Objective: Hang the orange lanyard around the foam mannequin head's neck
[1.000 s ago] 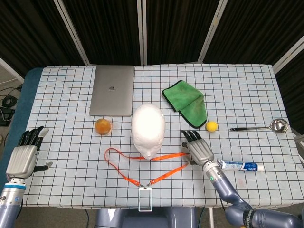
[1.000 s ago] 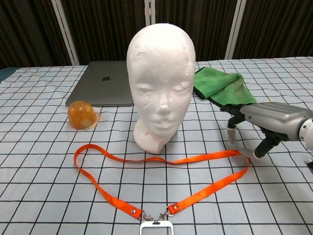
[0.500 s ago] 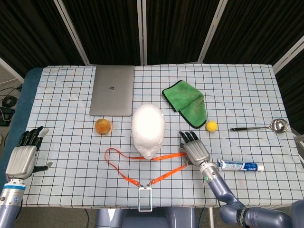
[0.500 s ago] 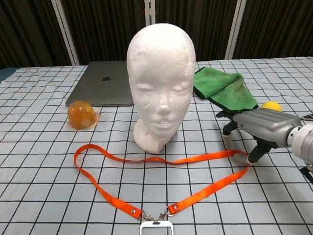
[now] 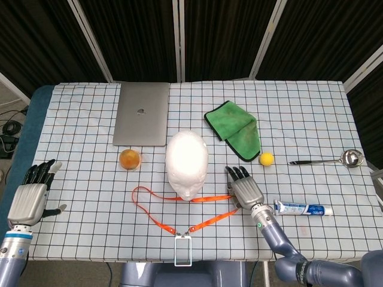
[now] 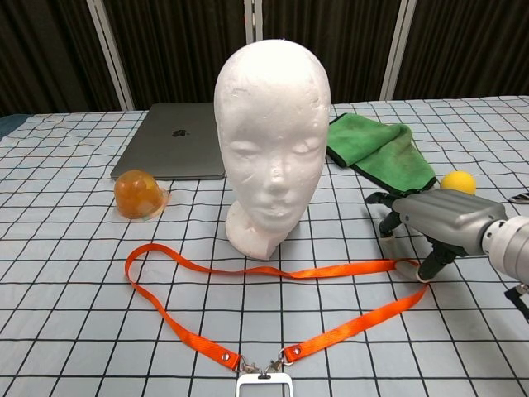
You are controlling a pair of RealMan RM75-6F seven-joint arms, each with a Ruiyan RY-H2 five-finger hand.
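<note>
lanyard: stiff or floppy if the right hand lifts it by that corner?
Likely floppy: the orange lanyard lies flat in a loose, kinked loop. Its badge holder would probably weigh the far end down. The right hand is beside the strap's corner.

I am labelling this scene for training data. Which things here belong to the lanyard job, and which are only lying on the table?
For the job:
orange lanyard
foam mannequin head
right hand, at the lanyard's right end

Only lying about:
laptop
green cloth
yellow ball
orange object
ladle
toothpaste tube
</note>
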